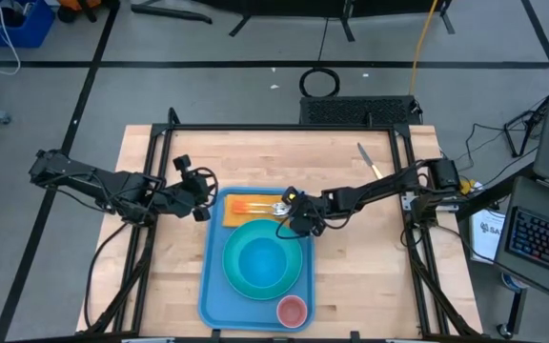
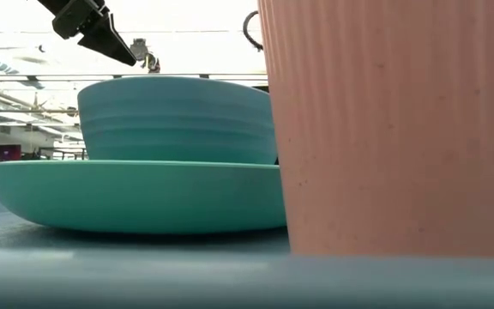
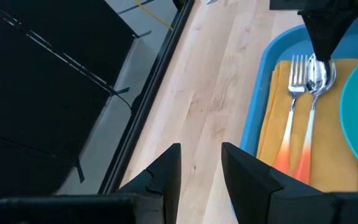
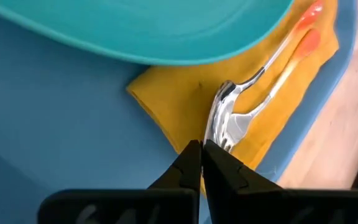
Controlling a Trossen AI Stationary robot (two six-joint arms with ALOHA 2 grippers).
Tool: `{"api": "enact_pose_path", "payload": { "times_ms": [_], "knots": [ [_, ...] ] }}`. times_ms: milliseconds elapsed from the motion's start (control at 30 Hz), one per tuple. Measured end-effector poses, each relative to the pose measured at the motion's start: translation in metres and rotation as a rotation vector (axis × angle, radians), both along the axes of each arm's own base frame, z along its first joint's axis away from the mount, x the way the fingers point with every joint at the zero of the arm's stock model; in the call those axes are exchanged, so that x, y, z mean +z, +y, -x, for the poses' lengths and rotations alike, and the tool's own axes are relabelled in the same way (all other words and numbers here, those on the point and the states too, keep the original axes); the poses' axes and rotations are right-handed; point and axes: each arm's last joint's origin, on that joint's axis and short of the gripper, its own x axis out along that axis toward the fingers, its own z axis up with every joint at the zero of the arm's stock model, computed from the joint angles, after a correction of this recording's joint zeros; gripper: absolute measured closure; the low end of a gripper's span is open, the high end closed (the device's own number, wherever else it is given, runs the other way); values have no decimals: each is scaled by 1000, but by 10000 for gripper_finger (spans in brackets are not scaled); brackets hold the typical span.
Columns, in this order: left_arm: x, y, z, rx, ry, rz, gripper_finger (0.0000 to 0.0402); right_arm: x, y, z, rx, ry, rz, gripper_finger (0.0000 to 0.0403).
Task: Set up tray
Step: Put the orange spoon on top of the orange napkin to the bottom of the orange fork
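The light-blue tray (image 1: 215,286) lies mid-table. It carries an orange-yellow napkin (image 1: 241,204) at its far end, a turquoise plate (image 1: 298,269) with a bowl (image 1: 260,262) on it, and a pink cup (image 1: 292,311) at its near right corner. A fork (image 3: 293,93) and a spoon (image 3: 316,81) with orange handles lie side by side on the napkin (image 3: 272,124). My right gripper (image 4: 202,152) is shut at the spoon's bowl end. My left gripper (image 3: 201,165) hangs open over bare wood just left of the tray (image 3: 257,106). My right gripper pinches the tip of the spoon's bowl (image 4: 215,124) between its two fingertips, slanting down from the table's right side. The spoon's handle (image 4: 291,46) lies on the napkin (image 4: 166,102) beside the fork (image 4: 238,124), running toward the tray's left edge.
A knife (image 1: 368,159) lies on the wood toward the far right of the table. The plate's rim (image 4: 166,50) is close beside the right gripper. A black frame (image 1: 284,129) borders the table top. Bare wood lies on both sides of the tray.
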Motion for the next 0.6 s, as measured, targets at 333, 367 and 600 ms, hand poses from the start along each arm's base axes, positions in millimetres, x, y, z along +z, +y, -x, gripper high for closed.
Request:
{"api": "enact_pose_path", "payload": {
  "times_ms": [333, 367, 600],
  "knots": [
    [-1, -1, 0, -18, 7, 25, 282, -11, 0, -6, 6, -8, 37, 403],
    [-1, -1, 0, -22, 7, 29, 282, -11, 0, -6, 5, -16, 40, 403],
    [-1, -1, 0, -31, 12, 36, 282, -10, 0, -8, -9, -32, 52, 403]
  ]
}}
